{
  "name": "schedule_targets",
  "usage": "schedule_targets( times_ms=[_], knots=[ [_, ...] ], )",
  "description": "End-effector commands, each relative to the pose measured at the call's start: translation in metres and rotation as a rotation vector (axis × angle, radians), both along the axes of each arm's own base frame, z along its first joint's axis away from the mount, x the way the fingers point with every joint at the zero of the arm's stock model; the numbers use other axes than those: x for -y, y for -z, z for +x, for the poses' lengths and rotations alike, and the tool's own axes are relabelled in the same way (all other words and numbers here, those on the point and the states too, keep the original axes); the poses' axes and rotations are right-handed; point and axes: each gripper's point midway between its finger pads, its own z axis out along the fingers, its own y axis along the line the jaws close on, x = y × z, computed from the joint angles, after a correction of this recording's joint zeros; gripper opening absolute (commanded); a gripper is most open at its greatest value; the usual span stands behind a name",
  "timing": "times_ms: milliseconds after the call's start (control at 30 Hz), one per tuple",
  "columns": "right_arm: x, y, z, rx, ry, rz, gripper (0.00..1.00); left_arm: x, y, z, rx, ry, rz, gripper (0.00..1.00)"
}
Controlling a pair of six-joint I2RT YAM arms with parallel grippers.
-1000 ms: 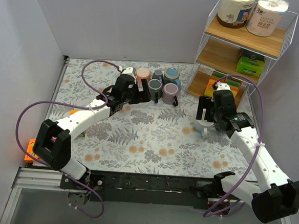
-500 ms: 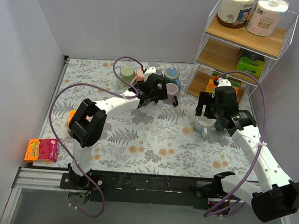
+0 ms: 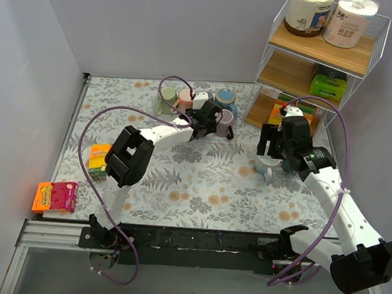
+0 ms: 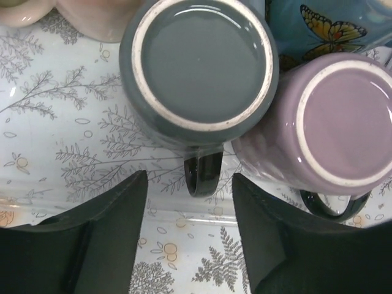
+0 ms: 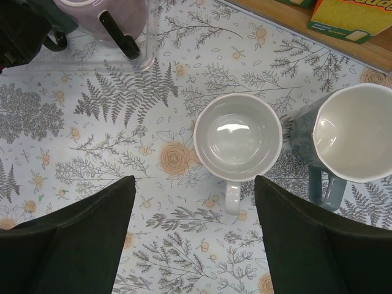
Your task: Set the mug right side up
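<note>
**While left gripper is hanging over upside-down grey mug, right gripper is hovering over upright white mug**

As the left arm is reaching toward the far middle of the table (image 3: 180,179), the left gripper (image 4: 190,180) is hanging just near of a cluster of mugs. Its fingers (image 4: 110,233) are standing apart, fairly narrow, gripping nothing. The grey mug (image 4: 202,58) is sitting mouth down, base showing, in the far-middle cluster. Its dark handle (image 4: 203,174) is pointing toward the gap between the fingertips without touching either one.

A purple mug (image 4: 346,119) is standing upside down too, pressing against the grey mug's right side. A blue butterfly mug (image 4: 324,24) is sitting just beyond both. A pink mug (image 4: 92,18) is sitting just left of the grey one, and a green mug (image 3: 166,96) is sitting left of that. A clear tray rim (image 5: 149,58) is showing near the cluster; cannot tell which mugs are standing on it.

The right gripper (image 5: 195,180) is hovering at the right side with fingers spread wide, holding nothing. A white mug (image 5: 237,135) is standing upright below it, mouth up, handle toward the fingers. A grey-blue mug (image 5: 352,131) is standing upright just beside it.

A wire shelf (image 3: 323,62) is standing at the far right. Two snack boxes (image 3: 99,160) are lying at the left edge.
</note>
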Motion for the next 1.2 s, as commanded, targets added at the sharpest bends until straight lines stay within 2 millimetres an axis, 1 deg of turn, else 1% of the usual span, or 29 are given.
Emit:
schedule_targets(
  times_ms=[0,33,67,100,267,367,500,533,600,633,733,767,800,867,900,967,1000,1033,1067,1100,1133,1167],
  knots=[
    [0.002,-0.01,0.0,0.034,0.011,0.013,0.85,0.006,-0.019,0.016,0.058,-0.026,0.001,0.53],
    [0.003,-0.009,-0.001,0.03,0.014,0.01,0.85,0.007,-0.019,0.018,0.063,-0.026,0.007,0.52],
    [0.003,-0.008,-0.002,0.029,0.011,0.008,0.84,0.007,-0.011,0.018,0.051,-0.024,0.024,0.51],
    [0.004,-0.008,-0.003,0.028,0.012,0.007,0.85,0.009,-0.015,0.021,0.056,-0.025,0.021,0.5],
    [0.007,-0.004,-0.005,0.023,0.023,-0.001,0.84,0.007,-0.01,0.019,0.043,-0.035,0.039,0.46],
    [0.007,-0.004,-0.004,0.022,0.025,0.002,0.84,0.006,-0.008,0.019,0.04,-0.035,0.045,0.41],
    [0.006,-0.004,-0.004,0.023,0.026,0.004,0.84,0.006,-0.007,0.02,0.038,-0.037,0.053,0.3],
    [0.007,-0.004,-0.004,0.023,0.027,0.005,0.84,0.007,-0.007,0.021,0.038,-0.036,0.055,0.22],
    [0.007,-0.004,-0.004,0.022,0.026,0.003,0.84,0.007,-0.008,0.021,0.041,-0.035,0.054,0.13],
    [0.007,-0.004,-0.005,0.02,0.026,0.004,0.84,0.006,-0.01,0.021,0.042,-0.036,0.054,0.02],
    [0.003,-0.005,-0.005,0.022,0.011,0.02,0.84,0.004,-0.015,0.019,0.045,-0.036,0.054,0.0],
    [0.001,-0.008,-0.004,0.026,0.004,0.028,0.84,0.004,-0.026,0.018,0.058,-0.035,0.038,0.0],
    [-0.001,-0.008,-0.004,0.024,-0.003,0.036,0.83,0.003,-0.028,0.015,0.055,-0.029,0.037,0.0],
    [-0.011,-0.016,-0.003,0.034,-0.041,0.075,0.84,0.004,-0.039,0.01,0.056,-0.007,0.009,0.0],
    [-0.014,-0.019,-0.002,0.035,-0.053,0.086,0.84,0.003,-0.056,0.005,0.071,-0.001,-0.016,0.0],
    [-0.026,-0.029,0.0,0.055,-0.097,0.133,0.84,0.005,-0.07,-0.002,0.076,0.025,-0.058,0.0],
    [-0.031,-0.038,0.002,0.073,-0.114,0.153,0.84,0.004,-0.093,-0.006,0.103,0.033,-0.097,0.0],
    [-0.037,-0.046,0.004,0.091,-0.137,0.182,0.84,0.003,-0.096,-0.011,0.103,0.039,-0.11,0.0],
    [-0.043,-0.05,0.003,0.093,-0.163,0.207,0.84,0.005,-0.105,-0.015,0.108,0.059,-0.139,0.0],
    [-0.048,-0.06,0.005,0.114,-0.176,0.232,0.84,0.005,-0.113,-0.018,0.115,0.067,-0.155,0.0],
    [-0.055,-0.066,0.005,0.126,-0.207,0.26,0.84,0.004,-0.129,-0.024,0.136,0.075,-0.193,0.0],
    [-0.059,-0.071,0.005,0.133,-0.222,0.277,0.84,0.004,-0.137,-0.027,0.145,0.081,-0.214,0.0]
  ],
)
